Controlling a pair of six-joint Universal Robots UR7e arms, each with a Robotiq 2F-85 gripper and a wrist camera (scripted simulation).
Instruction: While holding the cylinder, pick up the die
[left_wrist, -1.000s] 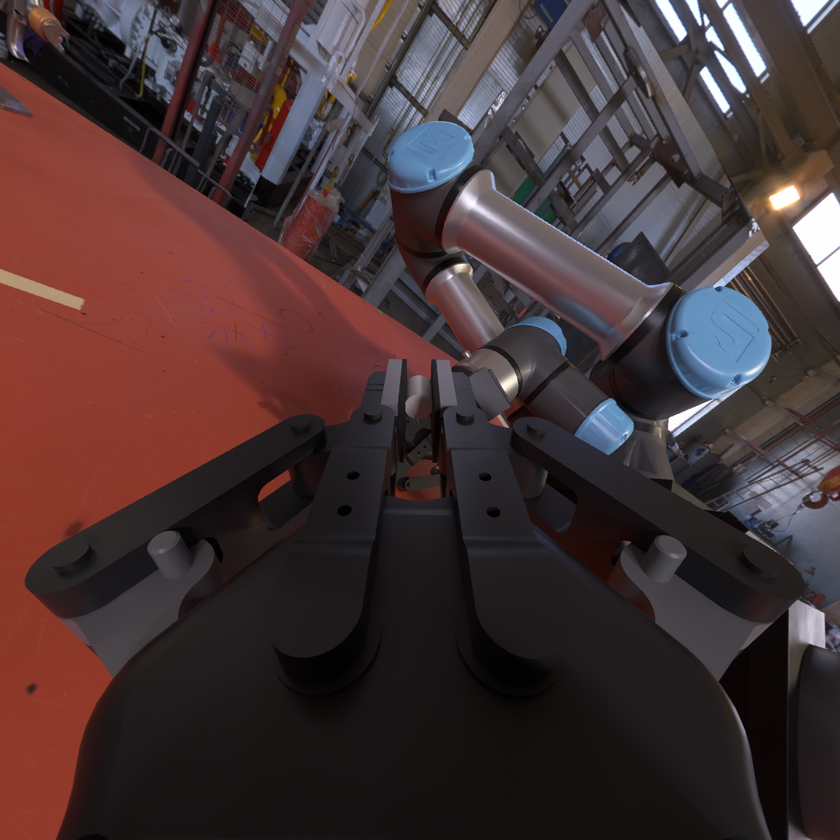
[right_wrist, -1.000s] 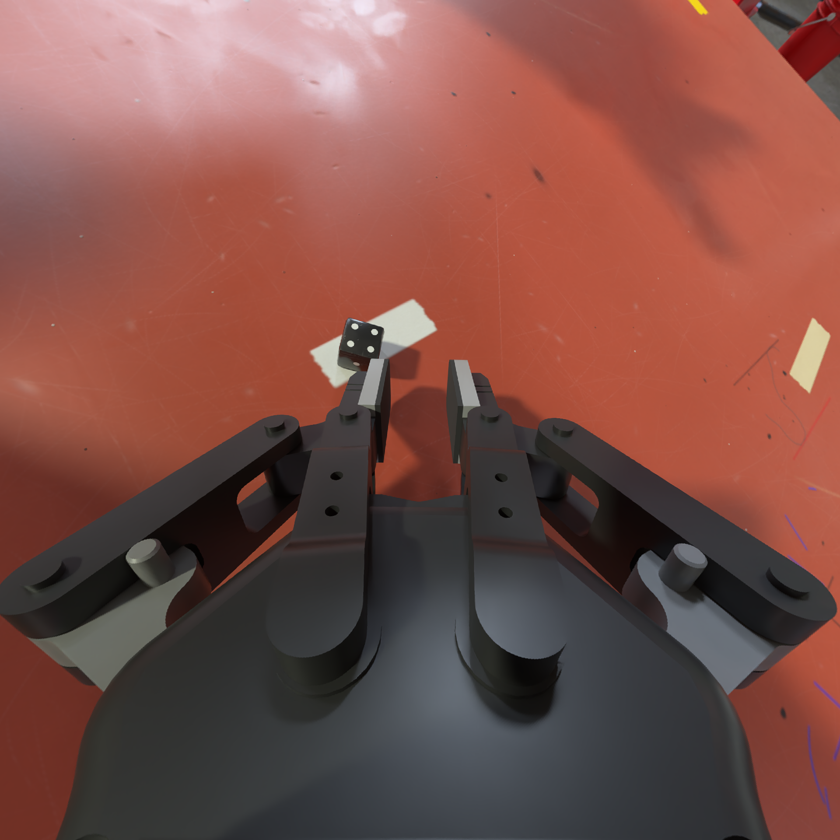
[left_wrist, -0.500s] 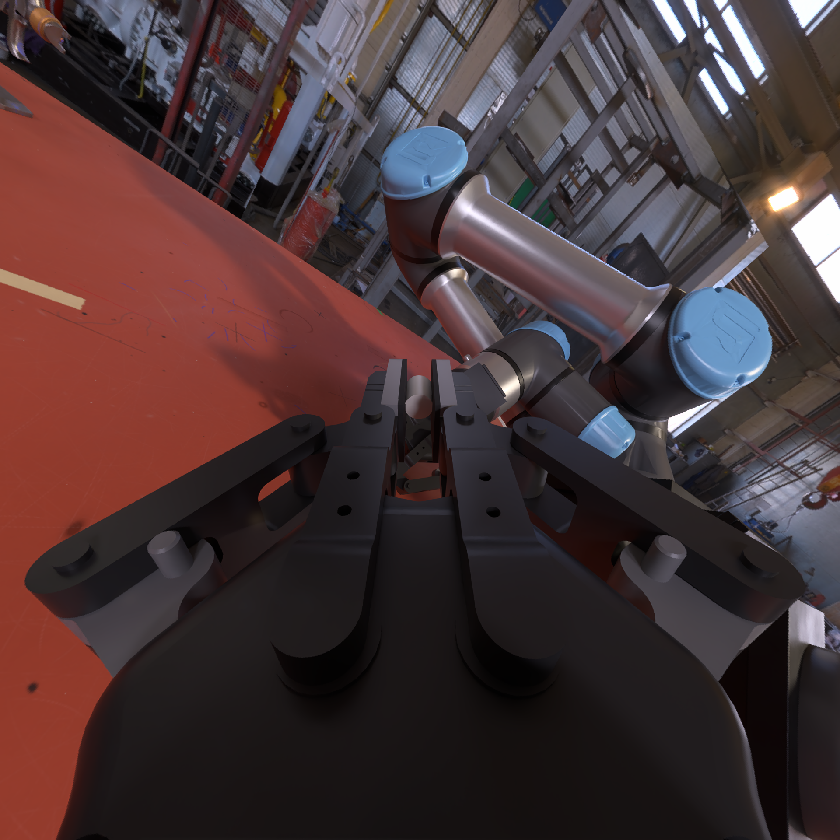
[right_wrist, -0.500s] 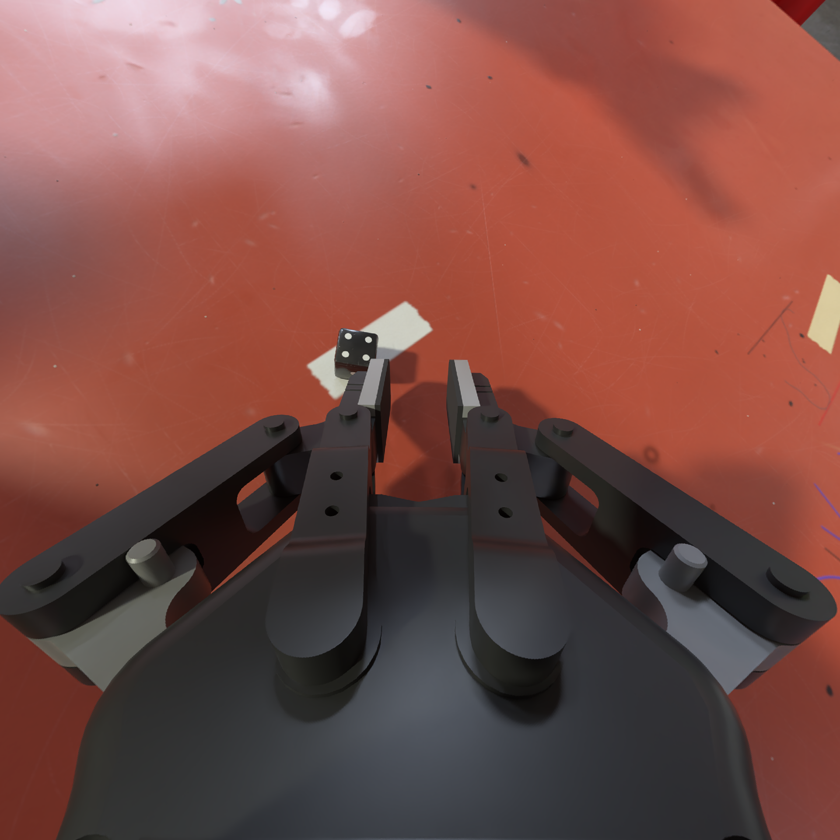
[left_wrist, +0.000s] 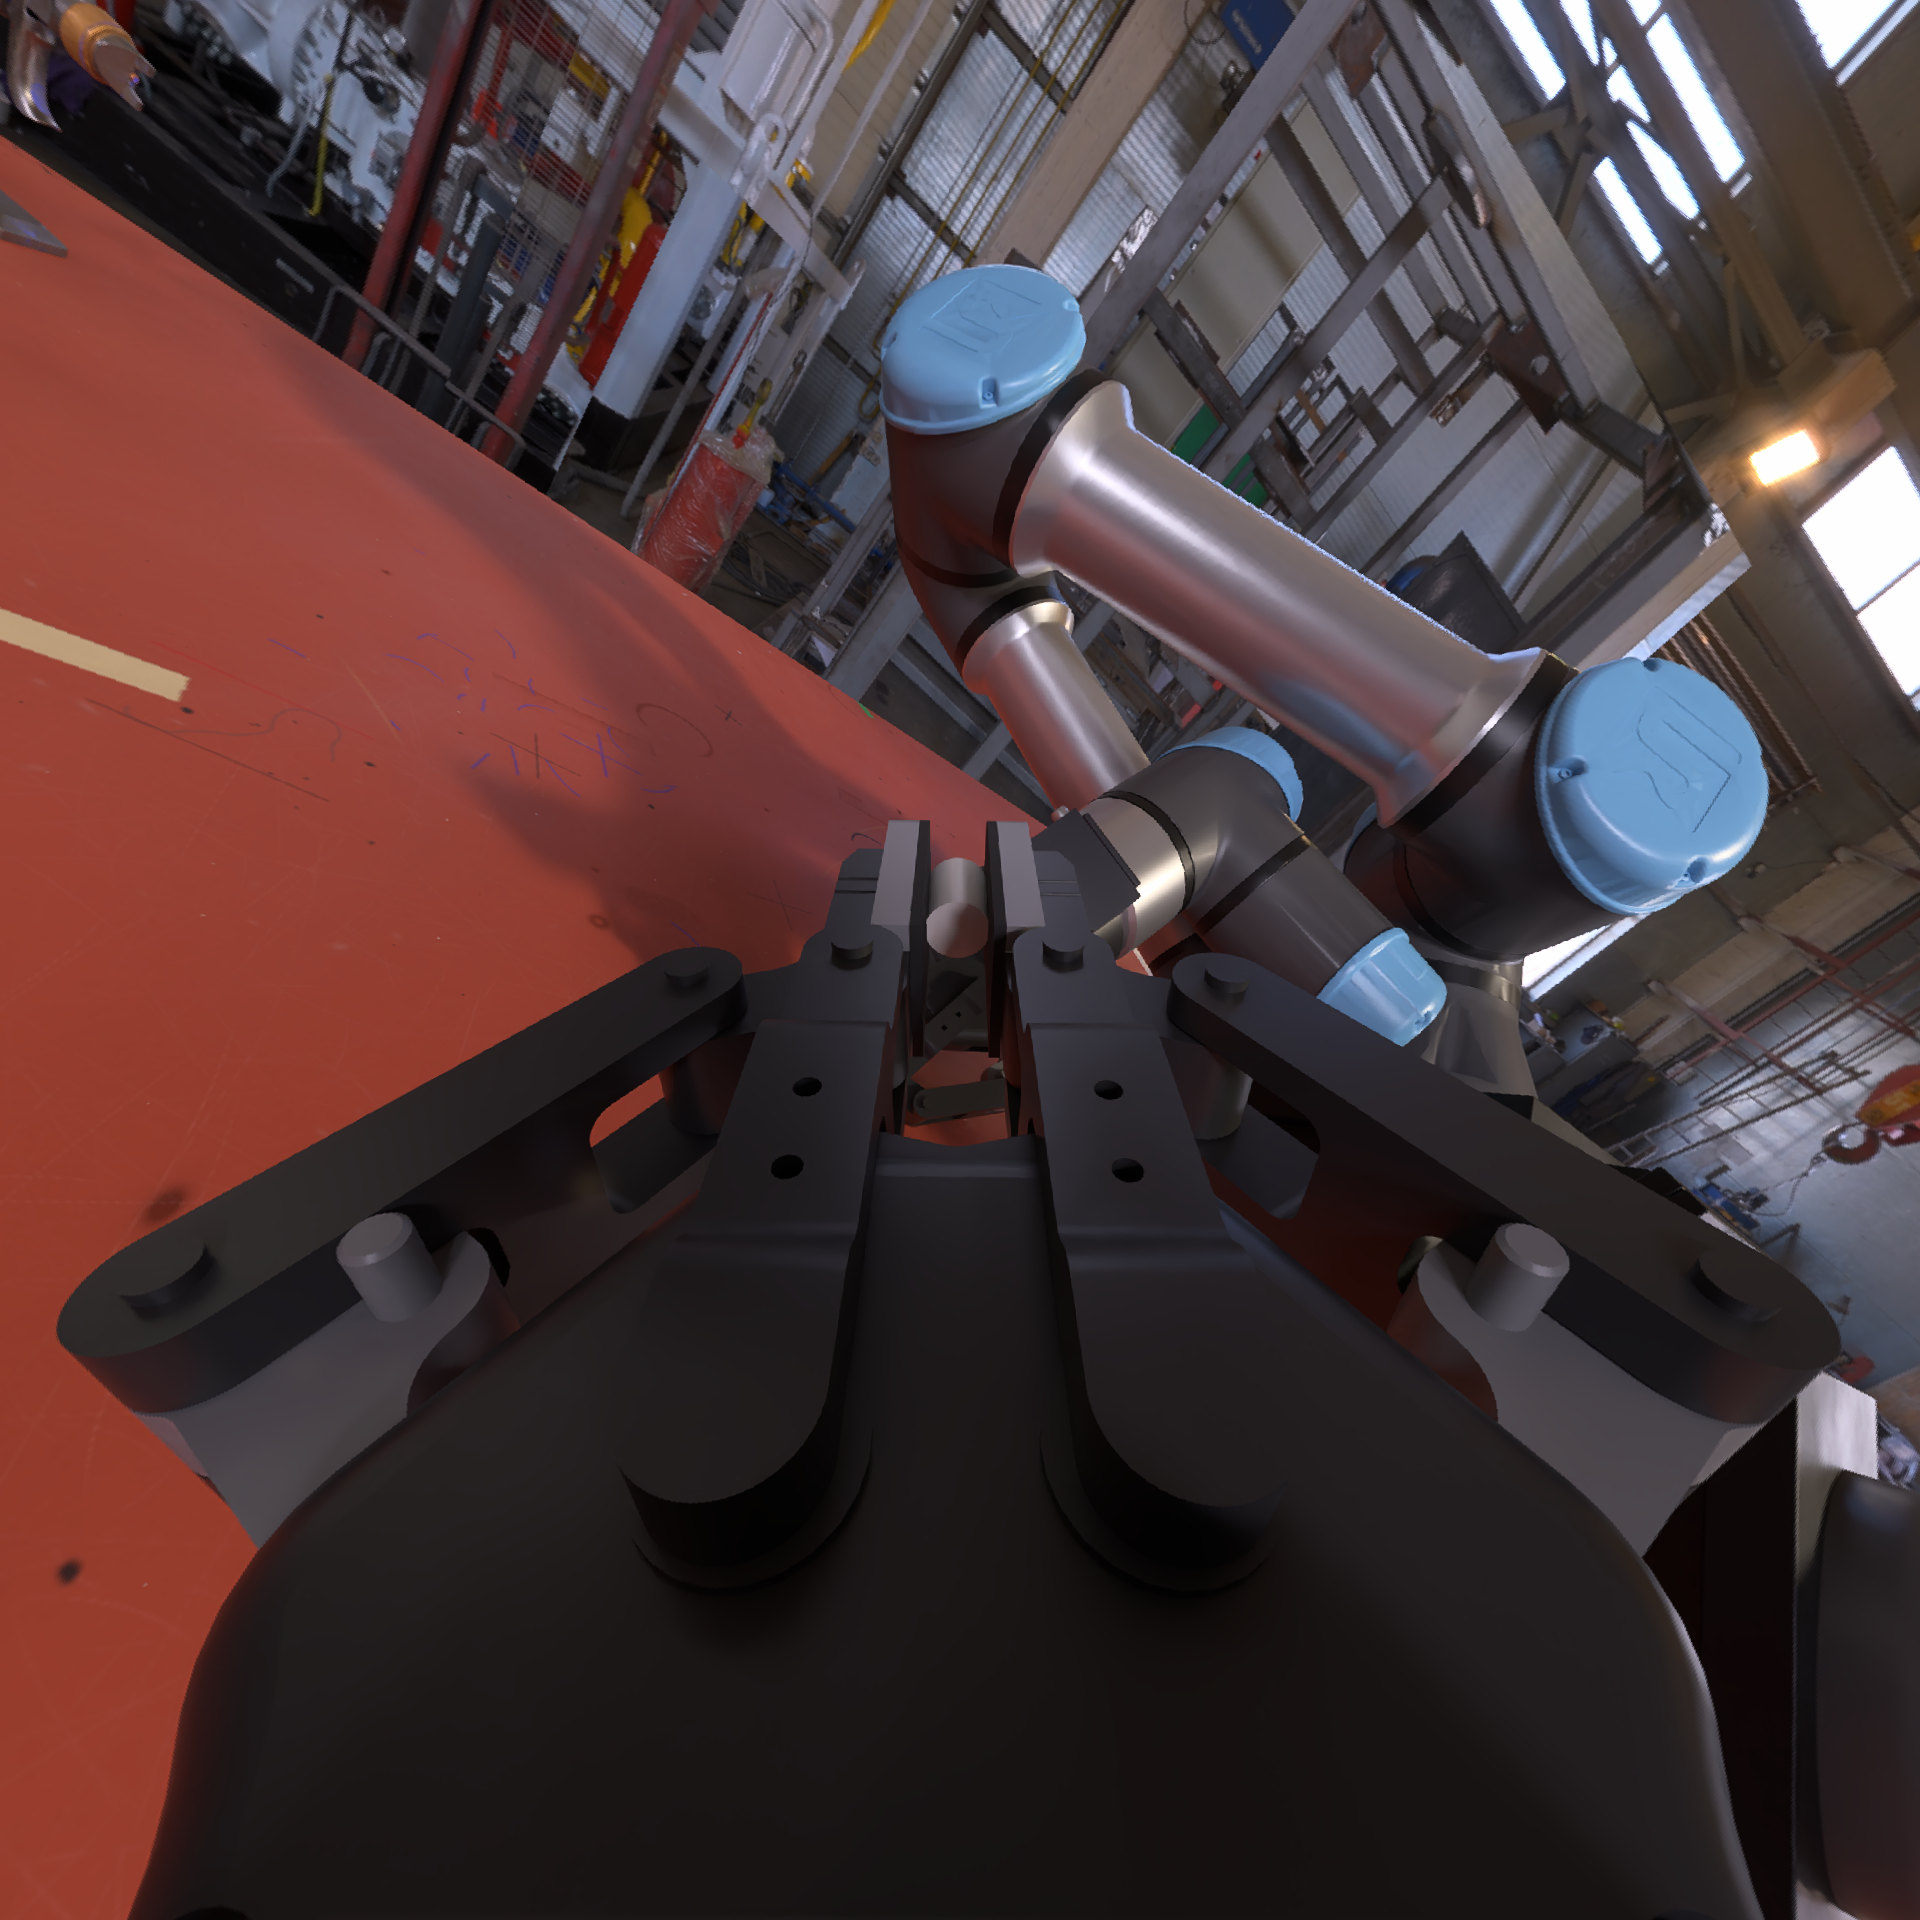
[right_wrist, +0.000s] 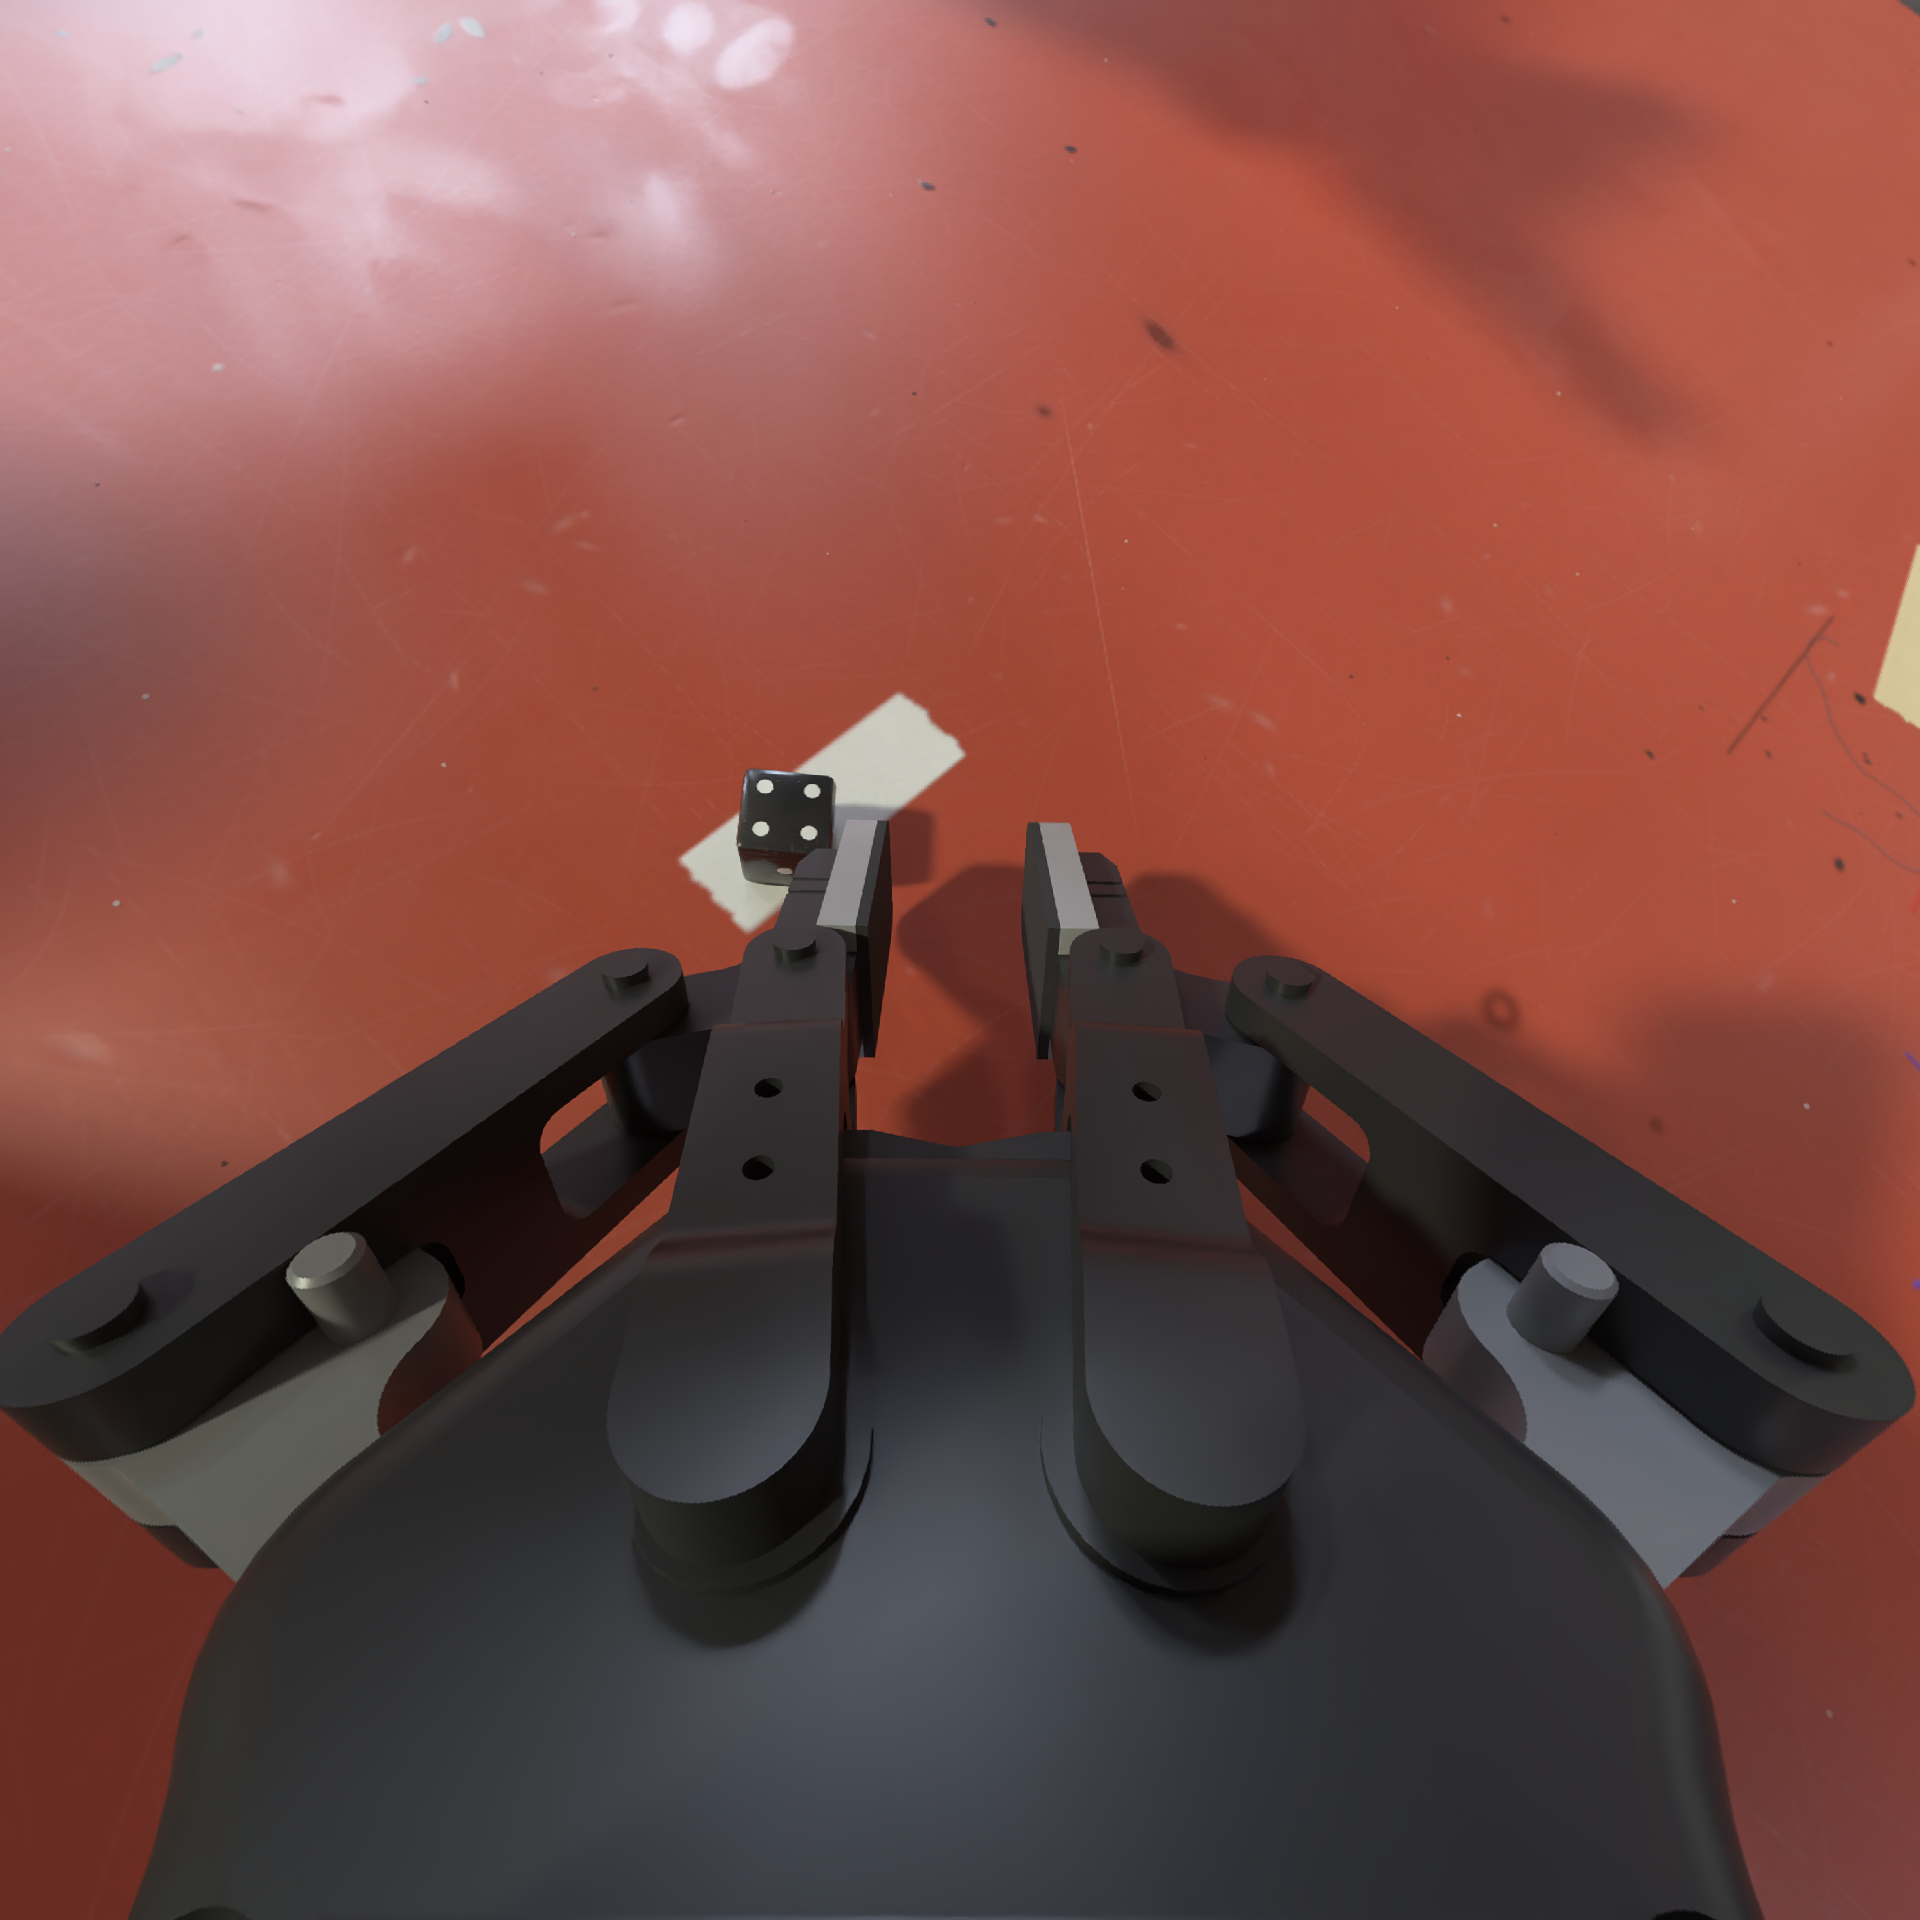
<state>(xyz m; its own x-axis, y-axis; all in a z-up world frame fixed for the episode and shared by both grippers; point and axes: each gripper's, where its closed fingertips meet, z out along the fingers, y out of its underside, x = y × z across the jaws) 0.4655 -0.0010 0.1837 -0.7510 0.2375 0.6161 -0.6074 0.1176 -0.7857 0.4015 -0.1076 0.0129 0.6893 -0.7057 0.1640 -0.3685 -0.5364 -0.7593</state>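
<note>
In the left wrist view my left gripper (left_wrist: 958, 868) is shut on a small grey cylinder (left_wrist: 957, 908), held above the red table (left_wrist: 312, 831). In the right wrist view a black die (right_wrist: 784, 824) with white dots lies on a strip of pale tape (right_wrist: 831, 800) on the red table (right_wrist: 1247, 520). My right gripper (right_wrist: 958, 862) is open and empty above the table. The die sits just beyond and left of the tip of its left finger (right_wrist: 857, 883), outside the gap between the fingers.
The right arm (left_wrist: 1247, 665), silver with blue caps, reaches down just behind my left gripper. Another tape strip (left_wrist: 94, 649) lies at the left. A third tape piece (right_wrist: 1899, 665) is at the right edge of the right wrist view.
My right gripper has moved down and closer to the table; the die now sits nearer its left fingertip. The right arm's elbow has barely moved in the left wrist view. The left gripper is still.
</note>
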